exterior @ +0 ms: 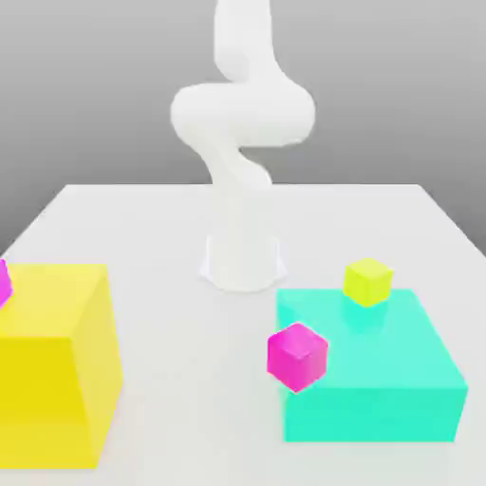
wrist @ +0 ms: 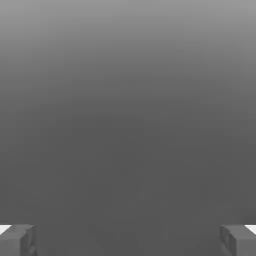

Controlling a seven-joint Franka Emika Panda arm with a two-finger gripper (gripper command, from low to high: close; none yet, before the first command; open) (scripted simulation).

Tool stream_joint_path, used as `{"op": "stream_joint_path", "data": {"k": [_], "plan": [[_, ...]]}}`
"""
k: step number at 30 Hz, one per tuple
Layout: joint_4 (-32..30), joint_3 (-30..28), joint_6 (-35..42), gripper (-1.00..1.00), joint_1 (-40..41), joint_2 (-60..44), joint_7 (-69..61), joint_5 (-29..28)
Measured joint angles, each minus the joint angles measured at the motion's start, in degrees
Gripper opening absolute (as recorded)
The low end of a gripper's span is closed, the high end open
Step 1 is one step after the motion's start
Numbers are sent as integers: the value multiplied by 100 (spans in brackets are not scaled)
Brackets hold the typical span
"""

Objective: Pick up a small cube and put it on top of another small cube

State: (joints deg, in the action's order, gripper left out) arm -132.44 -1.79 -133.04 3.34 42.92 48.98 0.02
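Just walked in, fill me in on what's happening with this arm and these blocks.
Nothing is being handled right now. The white robot arm stands upright over the table, its pincer open with nothing between the fingers. A small yellow cube and a small magenta cube appear at the big teal block, apart from each other. Part of another magenta thing shows by the big yellow block. No small cube is seen stacked on another.
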Motion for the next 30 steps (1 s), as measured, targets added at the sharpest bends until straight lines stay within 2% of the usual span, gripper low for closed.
{"op": "stream_joint_path", "data": {"k": [12, 21, 27, 30], "plan": [[-784, -624, -946, 0, 1887, -1847, 2559, -18], [-1398, -1013, -1666, 0, 3263, -3187, 4851, -482], [-2206, -1115, -2277, 0, 3694, -3806, 6605, -466], [-2764, -1074, -2647, 0, 3658, -4015, 7412, -167]]}}
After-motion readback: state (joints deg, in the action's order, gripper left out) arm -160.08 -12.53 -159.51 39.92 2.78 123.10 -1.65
